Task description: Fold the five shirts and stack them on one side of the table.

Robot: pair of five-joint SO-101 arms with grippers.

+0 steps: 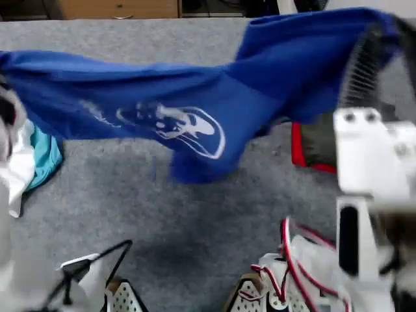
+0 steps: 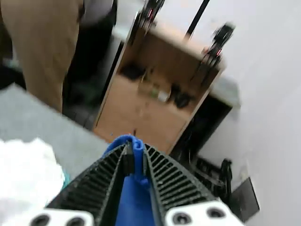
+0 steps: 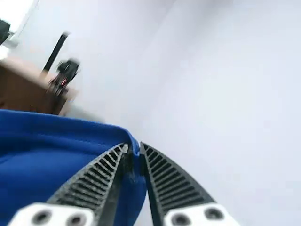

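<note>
Shirt (image 1: 214, 104), blue, stretched above table (image 1: 195, 234), left end effector (image 2: 135, 148) clamped on it, right end effector (image 3: 133, 147) likewise

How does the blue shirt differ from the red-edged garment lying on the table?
The blue shirt is held up and spread wide, pinched by the left gripper and right gripper; the red-edged garment lies folded flat on the table. The blue shirt shows a white print; the red-edged garment shows none and is partly hidden by it. Both are clothing.
</note>
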